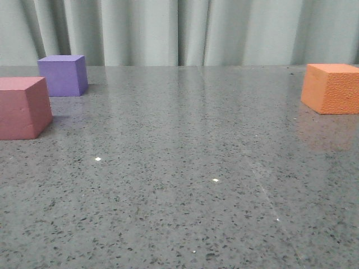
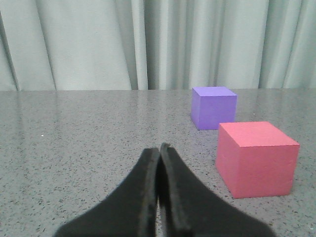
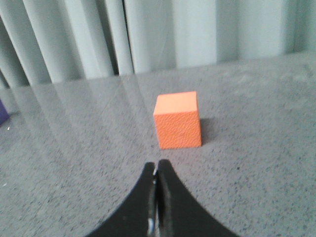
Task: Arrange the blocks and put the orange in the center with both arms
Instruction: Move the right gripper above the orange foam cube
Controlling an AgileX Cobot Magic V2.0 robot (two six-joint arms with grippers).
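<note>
Nothing is arranged yet on the desk [image 1: 185, 185]: the pinkish-red cube [image 1: 22, 107] and purple cube [image 1: 63, 75] sit far left, the orange cube [image 1: 332, 87] far right. Both arms' jaws are pressed together, empty: left gripper [image 2: 159, 148], right gripper [image 3: 157, 168].

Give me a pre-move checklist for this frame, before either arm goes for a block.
1. Orange cube free to grasp: ok, it stands alone on the table, ahead of the right gripper.
2. Right gripper open for the grasp: not ok, fingers are closed together.
3. Left gripper open: not ok, also closed.
4. Purple cube and pinkish-red cube apart: ok, a gap shows between them.
5. Centre of the table free for the orange cube: ok in the front view.
6. Neither gripper holding something: ok, both hold nothing.
</note>
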